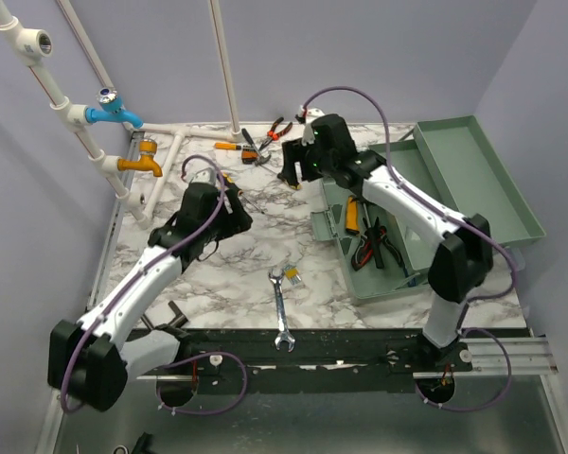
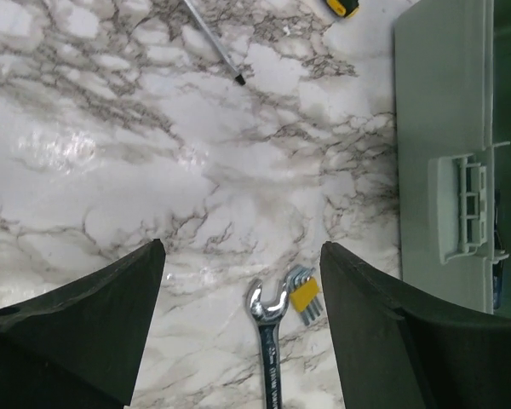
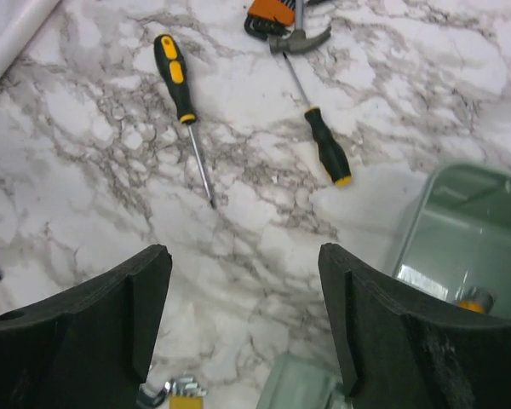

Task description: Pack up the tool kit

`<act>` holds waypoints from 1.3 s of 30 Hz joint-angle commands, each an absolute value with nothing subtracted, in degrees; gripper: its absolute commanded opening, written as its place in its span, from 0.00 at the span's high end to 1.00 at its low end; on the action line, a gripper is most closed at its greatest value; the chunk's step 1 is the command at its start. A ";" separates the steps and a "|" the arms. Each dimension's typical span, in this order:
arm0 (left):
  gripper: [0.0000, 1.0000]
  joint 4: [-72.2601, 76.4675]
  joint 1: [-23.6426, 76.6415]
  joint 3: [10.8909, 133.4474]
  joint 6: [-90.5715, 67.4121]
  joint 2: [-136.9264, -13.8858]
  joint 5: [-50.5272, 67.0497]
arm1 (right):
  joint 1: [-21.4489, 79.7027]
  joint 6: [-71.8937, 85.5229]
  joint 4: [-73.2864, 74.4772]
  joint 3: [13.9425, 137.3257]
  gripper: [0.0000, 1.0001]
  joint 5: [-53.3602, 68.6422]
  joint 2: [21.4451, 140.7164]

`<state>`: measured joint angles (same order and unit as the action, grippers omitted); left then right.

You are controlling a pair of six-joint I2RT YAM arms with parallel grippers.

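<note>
The right end effector is held with its fingers apart and nothing between them, above the marble surface just left of the open toolbox. Beyond it a black-and-yellow screwdriver is laid flat. A second screwdriver lies nearer the toolbox, its shaft pointing toward what looks like a small hammer head.

The left end effector is likewise spread and empty. Below it a combination wrench and a yellow hex-key set are found just beside each other, near the toolbox wall that bears the latch.

In the overhead view the toolbox is seen at the right of the surface, lid thrown back, with several tools already inside.

The screwdrivers are judged light and rigid, but the thin polished shafts would likely slip or roll. The thicker moulded handle, taken crosswise at its middle, is thought the surer hold.
</note>
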<state>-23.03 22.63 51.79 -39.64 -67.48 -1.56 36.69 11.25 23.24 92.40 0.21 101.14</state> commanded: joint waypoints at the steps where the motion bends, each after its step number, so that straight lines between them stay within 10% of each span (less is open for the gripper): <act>1: 0.24 -13.63 22.85 39.36 -44.17 -54.51 -4.03 | 36.82 4.64 25.39 102.88 0.24 2.82 112.73; 13: 0.25 -15.22 22.85 25.68 -42.72 -36.59 -3.04 | 36.66 -1.75 35.02 137.99 0.25 -10.52 147.92; 21: 0.25 -15.82 22.76 26.38 -41.10 -36.44 -4.13 | 35.76 -2.37 38.25 140.58 0.27 -12.49 154.13; 29: 0.25 -15.22 22.68 27.70 -40.78 -37.95 -3.88 | 35.77 3.41 42.80 127.80 0.52 4.48 146.29; 33: 0.25 -14.86 22.67 27.55 -40.87 -38.09 -3.27 | 35.84 5.71 45.75 125.95 0.97 5.48 144.74; 39: 0.25 -14.59 22.63 26.97 -41.35 -37.44 -2.66 | 36.76 7.21 42.34 122.83 0.99 6.56 137.77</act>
